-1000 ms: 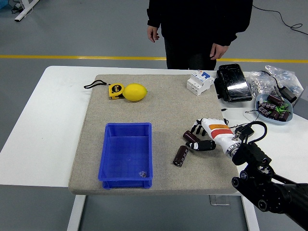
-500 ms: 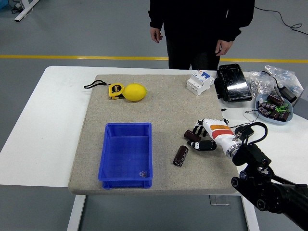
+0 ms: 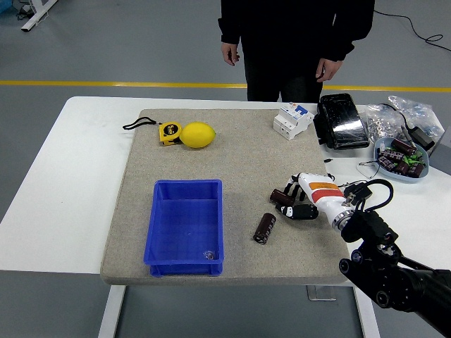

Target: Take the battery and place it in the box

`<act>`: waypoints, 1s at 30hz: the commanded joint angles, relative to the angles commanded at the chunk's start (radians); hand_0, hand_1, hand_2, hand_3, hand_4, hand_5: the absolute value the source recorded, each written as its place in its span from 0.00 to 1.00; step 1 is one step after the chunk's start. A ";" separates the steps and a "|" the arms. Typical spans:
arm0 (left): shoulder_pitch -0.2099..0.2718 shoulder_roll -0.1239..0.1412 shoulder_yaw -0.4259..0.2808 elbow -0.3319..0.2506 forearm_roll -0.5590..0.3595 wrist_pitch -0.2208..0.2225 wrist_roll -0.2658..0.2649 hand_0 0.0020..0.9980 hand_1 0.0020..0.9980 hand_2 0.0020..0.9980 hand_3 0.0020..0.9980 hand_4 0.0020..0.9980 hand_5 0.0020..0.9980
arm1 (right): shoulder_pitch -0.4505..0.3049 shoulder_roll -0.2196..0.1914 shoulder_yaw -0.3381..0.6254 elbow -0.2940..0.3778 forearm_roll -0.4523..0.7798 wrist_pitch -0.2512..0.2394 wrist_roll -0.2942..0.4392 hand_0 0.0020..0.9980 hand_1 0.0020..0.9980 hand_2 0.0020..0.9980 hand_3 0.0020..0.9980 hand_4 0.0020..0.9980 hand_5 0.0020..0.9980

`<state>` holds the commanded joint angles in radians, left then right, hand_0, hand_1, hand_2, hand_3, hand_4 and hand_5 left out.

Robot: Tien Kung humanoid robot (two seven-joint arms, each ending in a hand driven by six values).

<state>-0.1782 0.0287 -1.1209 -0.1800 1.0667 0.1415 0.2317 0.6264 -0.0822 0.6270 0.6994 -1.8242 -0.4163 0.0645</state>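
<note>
Battery (image 3: pixel 280 198) within the robot hand (image 3: pixel 299 201) fingers' curl

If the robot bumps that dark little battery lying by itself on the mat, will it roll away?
Probably a bit. The loose battery is a cylinder lying on its side, so a nudge across it could roll it. The grey mat looks rough and may stop it soon. Its shiny casing might slip in the right hand.

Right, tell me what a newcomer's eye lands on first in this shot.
First the bright blue box, sitting on the grey mat's near left part. Next the right hand, white with black fingers, closed around one dark battery right of the box, with a second battery lying loose just nearer. At the far left, a yellow lemon touches a yellow tape measure.
</note>
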 joint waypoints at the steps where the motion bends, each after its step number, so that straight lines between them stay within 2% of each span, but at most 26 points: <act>1: 0.000 0.000 0.000 0.000 0.001 0.000 0.000 0.73 0.69 0.69 0.59 0.64 0.56 | 0.000 0.000 0.000 0.001 0.000 0.000 0.000 0.13 0.33 0.41 0.44 0.80 0.37; 15: 0.006 0.004 -0.004 0.000 0.008 -0.003 0.002 0.73 0.69 0.69 0.59 0.64 0.56 | 0.002 -0.011 0.022 0.075 -0.016 -0.002 -0.005 0.12 0.31 0.40 0.44 0.78 0.37; 21: 0.010 0.006 -0.014 0.000 0.017 -0.002 0.003 0.73 0.69 0.69 0.59 0.64 0.56 | 0.011 -0.013 0.029 0.170 -0.044 -0.002 -0.025 0.12 0.31 0.40 0.44 0.76 0.35; 30: 0.016 0.009 -0.021 0.000 0.022 0.002 0.003 0.73 0.69 0.69 0.59 0.64 0.56 | 0.064 0.025 -0.010 0.319 -0.064 0.010 -0.068 0.12 0.31 0.40 0.44 0.76 0.35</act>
<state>-0.1623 0.0381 -1.1418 -0.1800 1.0883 0.1433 0.2348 0.6904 -0.0570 0.6175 1.0188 -1.8883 -0.4058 -0.0039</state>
